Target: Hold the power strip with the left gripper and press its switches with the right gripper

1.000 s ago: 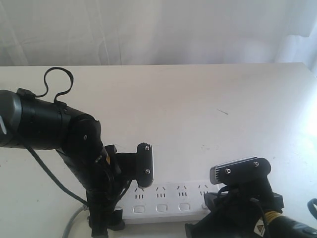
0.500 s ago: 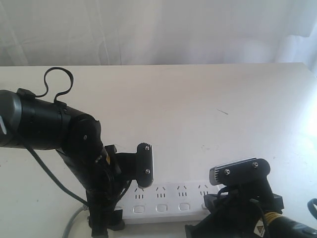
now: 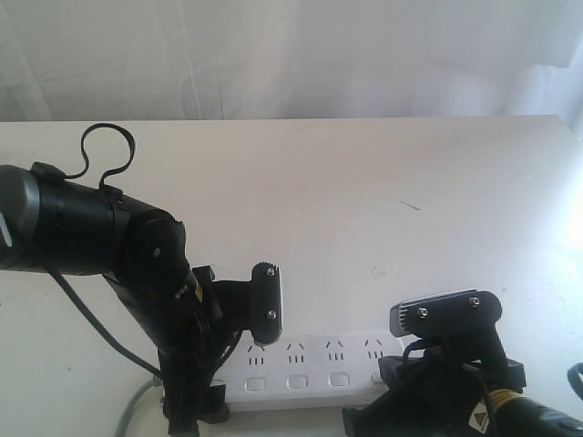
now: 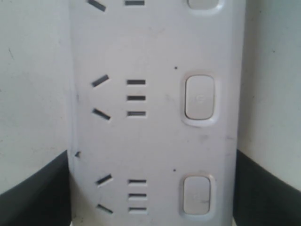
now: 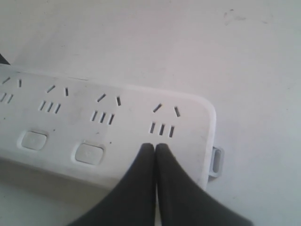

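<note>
The white power strip (image 3: 310, 364) lies along the table's near edge. My left gripper (image 3: 241, 350) straddles its cord end; in the left wrist view its black fingers (image 4: 44, 188) press both long sides of the strip (image 4: 155, 136), with two switches (image 4: 199, 97) between them. My right gripper (image 5: 154, 147) is shut, fingertips together, resting on the strip (image 5: 117, 127) just below the last socket group, where they cover that end's switch. Two other switches (image 5: 89, 153) show beside them. In the exterior view the right gripper (image 3: 428, 355) hides the strip's right end.
The grey cord (image 3: 137, 401) leaves the strip's left end under the left arm. A small mounting tab (image 5: 215, 161) sticks out of the strip's far end. The white table (image 3: 364, 200) stretches back to a pale curtain.
The right gripper has hardly moved. The left arm and the strip have not moved.
</note>
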Robot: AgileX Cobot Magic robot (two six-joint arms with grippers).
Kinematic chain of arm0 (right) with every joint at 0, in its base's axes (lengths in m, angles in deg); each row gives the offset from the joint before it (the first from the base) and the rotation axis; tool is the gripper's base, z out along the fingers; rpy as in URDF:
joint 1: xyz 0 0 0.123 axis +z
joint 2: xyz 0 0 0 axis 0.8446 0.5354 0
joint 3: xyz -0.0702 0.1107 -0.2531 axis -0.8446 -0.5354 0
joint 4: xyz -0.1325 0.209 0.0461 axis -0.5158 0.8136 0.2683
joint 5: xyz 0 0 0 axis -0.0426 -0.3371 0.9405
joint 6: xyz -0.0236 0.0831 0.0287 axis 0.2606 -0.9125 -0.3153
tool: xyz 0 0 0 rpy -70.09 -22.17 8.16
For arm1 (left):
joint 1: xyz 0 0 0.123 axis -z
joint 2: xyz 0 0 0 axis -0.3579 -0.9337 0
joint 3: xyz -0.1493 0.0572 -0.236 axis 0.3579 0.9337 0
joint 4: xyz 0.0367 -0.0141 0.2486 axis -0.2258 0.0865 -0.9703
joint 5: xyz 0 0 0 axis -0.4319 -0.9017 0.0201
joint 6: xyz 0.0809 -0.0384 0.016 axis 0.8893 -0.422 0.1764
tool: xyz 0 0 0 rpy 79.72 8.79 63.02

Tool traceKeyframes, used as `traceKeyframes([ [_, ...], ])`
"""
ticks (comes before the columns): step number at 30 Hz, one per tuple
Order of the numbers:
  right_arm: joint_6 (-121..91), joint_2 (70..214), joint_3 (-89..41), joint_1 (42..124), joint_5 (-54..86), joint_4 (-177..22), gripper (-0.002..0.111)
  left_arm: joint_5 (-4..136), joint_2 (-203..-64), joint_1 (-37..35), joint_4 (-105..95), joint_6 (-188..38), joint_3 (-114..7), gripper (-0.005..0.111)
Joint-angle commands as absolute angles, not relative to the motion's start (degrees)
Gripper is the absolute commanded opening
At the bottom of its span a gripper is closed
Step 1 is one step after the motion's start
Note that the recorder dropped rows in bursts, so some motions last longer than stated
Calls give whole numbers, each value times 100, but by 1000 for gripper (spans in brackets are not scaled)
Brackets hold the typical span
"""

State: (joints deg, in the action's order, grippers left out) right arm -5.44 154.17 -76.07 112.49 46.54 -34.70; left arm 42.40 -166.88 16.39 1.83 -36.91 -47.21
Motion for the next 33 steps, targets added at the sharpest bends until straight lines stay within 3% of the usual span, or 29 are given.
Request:
traceKeyframes([
  [1,-551,15392,-7647,11239,4697,-3423,0,3630,-17014,1632,-208,-3608,-4471,0],
  [14,-581,16202,-7505,11239,4722,-3468,0,3630,-17014,1632,-208,-3608,-4471,0],
  [33,-975,16215,-7505,11239,4185,-4008,0,3682,-17014,1632,-208,-3608,-4471,0],
])
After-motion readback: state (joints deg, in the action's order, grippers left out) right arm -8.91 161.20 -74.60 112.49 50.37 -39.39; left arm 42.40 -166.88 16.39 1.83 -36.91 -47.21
